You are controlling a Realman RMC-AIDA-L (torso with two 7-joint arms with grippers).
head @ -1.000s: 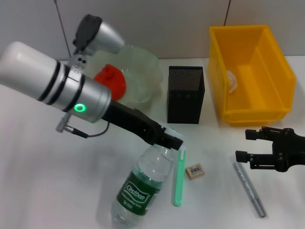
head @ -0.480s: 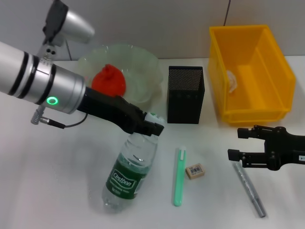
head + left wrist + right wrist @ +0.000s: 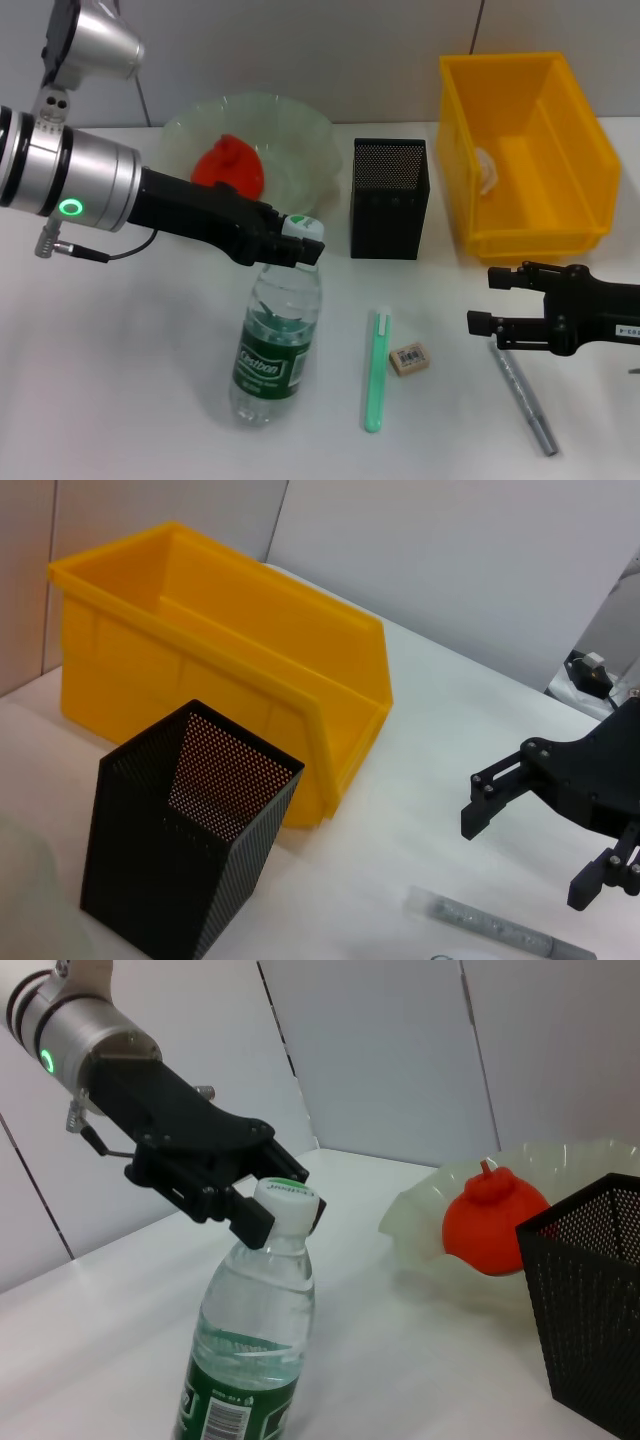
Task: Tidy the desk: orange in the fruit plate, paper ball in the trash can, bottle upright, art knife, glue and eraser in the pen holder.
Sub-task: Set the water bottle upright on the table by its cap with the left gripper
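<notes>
Clamping the bottle (image 3: 272, 345) by its cap — left pincer (image 3: 297, 243); right pincer (image 3: 490, 300) spread, empty.

Non-task stuff: a grey wall (image 3: 330, 60) runs behind the work surface, with a dark vertical seam (image 3: 480, 25) in the panelling. Two wall panels meet at an angle in the right wrist view (image 3: 380, 1050). Nothing else I can identify for sure.

Head camera looks down over the desk (image 3: 120, 380). Both wrist cameras sit low, sharing the pen holder (image 3: 185, 865), at lower left in the left one's view and at the right edge in the right one's.
</notes>
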